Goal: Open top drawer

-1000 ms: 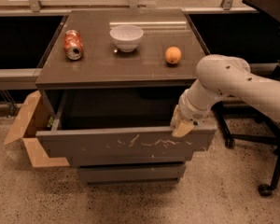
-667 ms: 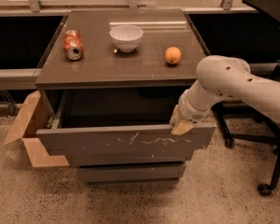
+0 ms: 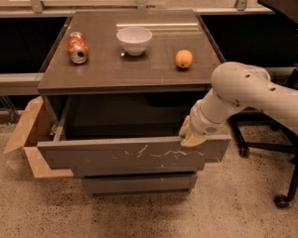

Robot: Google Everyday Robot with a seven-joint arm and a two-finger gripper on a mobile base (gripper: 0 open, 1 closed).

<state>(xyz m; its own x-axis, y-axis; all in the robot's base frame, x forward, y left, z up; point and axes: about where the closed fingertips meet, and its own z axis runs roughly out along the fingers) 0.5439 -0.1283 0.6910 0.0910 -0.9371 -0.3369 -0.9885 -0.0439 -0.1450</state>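
Hand [image 3: 192, 134] rests on the top edge of the drawer [image 3: 114, 157] near its right end, open or closed I cannot tell, the wide front running leftward, pulled well out from the bench [image 3: 114, 66].

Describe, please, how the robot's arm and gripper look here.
The arm is a smooth off-white shell with a bulbous joint carrying a few small dark dots, narrowing to a ringed wrist. The gripper, at the upper front edge of the top drawer, looks pale tan. No cables show.

No legible txt or nos.
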